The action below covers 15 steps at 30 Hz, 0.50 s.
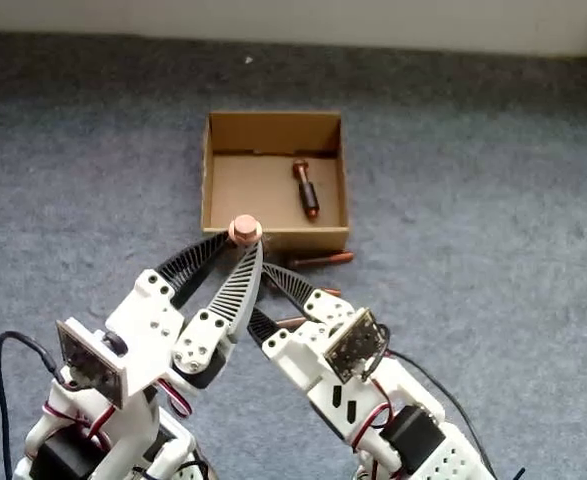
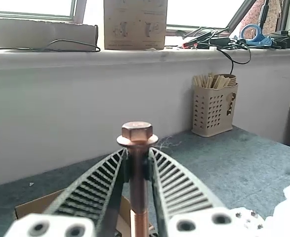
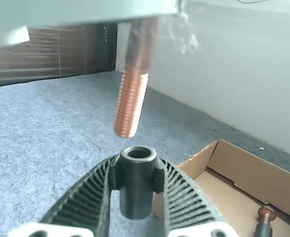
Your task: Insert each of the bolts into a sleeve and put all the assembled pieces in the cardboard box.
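My left gripper is shut on a copper bolt, held upright with its hexagonal head on top, just in front of the cardboard box. My right gripper is shut on a dark sleeve, its bore facing up. The bolt's threaded end hangs a short way above that bore, slightly to one side. In the high view the right gripper sits under the left one, which hides the sleeve. One assembled piece lies in the box.
Loose copper bolts lie on the grey carpet just before the box: one along its front wall, another by the right gripper. A perforated holder of sticks stands far off by the wall. The box wall is well below the sleeve.
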Each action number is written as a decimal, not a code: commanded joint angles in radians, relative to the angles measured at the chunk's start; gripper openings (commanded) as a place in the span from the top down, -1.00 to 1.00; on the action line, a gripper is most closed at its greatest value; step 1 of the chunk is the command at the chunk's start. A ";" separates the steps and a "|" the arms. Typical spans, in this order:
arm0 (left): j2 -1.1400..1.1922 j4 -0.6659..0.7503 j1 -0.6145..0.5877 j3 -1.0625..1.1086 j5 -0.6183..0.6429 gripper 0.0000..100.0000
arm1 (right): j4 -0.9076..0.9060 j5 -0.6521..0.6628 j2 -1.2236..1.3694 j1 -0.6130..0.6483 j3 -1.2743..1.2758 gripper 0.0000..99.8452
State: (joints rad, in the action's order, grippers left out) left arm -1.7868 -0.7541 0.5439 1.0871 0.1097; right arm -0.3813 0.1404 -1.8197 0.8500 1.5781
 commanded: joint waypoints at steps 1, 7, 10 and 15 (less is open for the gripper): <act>-0.005 0.000 0.010 -0.038 0.006 0.99 | 0.048 0.008 -0.016 0.010 -0.013 0.99; -0.005 0.000 0.008 -0.036 0.006 0.99 | 0.048 0.008 -0.016 0.012 -0.021 0.99; -0.005 0.005 0.005 -0.013 0.006 0.99 | 0.048 0.008 -0.016 0.041 -0.021 0.99; -0.005 0.005 0.004 0.001 0.006 0.99 | 0.048 0.008 -0.016 0.054 -0.024 0.99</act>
State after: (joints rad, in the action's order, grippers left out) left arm -1.7868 -0.7541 0.5439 1.0886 0.1097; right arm -0.3598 0.1404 -1.8197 0.8930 1.5781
